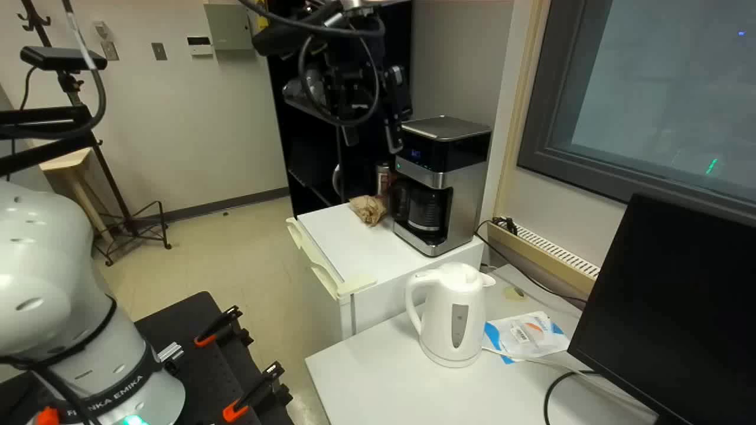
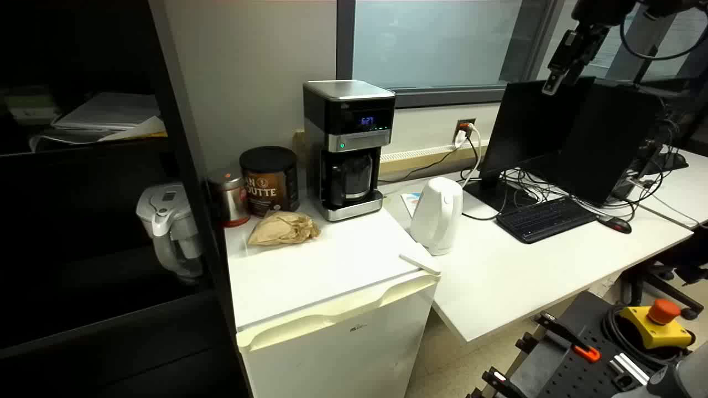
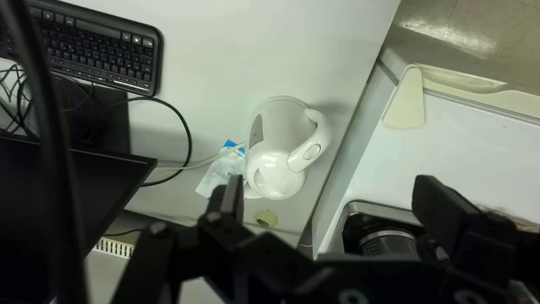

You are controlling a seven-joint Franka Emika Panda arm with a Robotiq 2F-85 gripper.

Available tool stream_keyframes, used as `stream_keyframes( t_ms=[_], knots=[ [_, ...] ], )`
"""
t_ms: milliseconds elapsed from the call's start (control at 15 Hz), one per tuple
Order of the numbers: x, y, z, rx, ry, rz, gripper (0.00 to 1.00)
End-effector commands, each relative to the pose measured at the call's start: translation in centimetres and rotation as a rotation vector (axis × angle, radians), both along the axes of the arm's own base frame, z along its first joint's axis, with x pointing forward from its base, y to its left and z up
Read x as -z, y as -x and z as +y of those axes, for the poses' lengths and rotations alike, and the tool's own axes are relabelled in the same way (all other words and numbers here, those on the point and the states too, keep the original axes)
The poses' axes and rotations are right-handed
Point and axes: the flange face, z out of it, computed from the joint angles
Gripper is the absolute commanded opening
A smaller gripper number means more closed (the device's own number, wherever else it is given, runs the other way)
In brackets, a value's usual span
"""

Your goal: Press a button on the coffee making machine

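Observation:
The coffee making machine point(image 1: 469, 200) is a boxy black and silver drip maker with a dark carafe. It stands upright on a white mini fridge in both exterior views point(image 2: 354, 105). A blue clock display and a small green-lit button point(image 2: 342, 145) show on its front. In the wrist view its base and carafe point(image 3: 386, 242) show at lower right, partly hidden by the gripper. My gripper point(image 3: 331, 181) is open, with nothing between its fingers. It hangs high and apart from the machine, in front of the monitors in an exterior view point(image 2: 558, 83).
A white kettle point(image 1: 452, 319) stands on the desk beside the fridge point(image 2: 332, 287). A brown paper bag point(image 2: 285, 228), a black can point(image 2: 271, 182) and a metal canister point(image 2: 232, 202) sit beside the machine. Monitors point(image 1: 679, 307), cables and a keyboard point(image 3: 97, 50) occupy the desk. A dark shelf point(image 2: 110, 309) borders the fridge.

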Motion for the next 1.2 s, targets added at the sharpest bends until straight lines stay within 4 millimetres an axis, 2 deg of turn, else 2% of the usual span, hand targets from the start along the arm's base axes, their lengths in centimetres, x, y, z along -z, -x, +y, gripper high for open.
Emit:
stream_keyframes(
  t_ms=[0,400,667,1000,1133],
  knots=[
    [-0.1,0.0,0.0,0.0,0.0,0.0,1.0],
    [-0.1,0.0,0.0,0.0,0.0,-0.001,1.0],
    [0.5,-2.2,1.1,-0.034,0.037,0.008,1.0],
    [2.0,-6.5,5.6,-0.167,0.138,-0.008,1.0],
    [3.2,-8.5,8.3,-0.246,0.2,0.005,1.0]
  ],
)
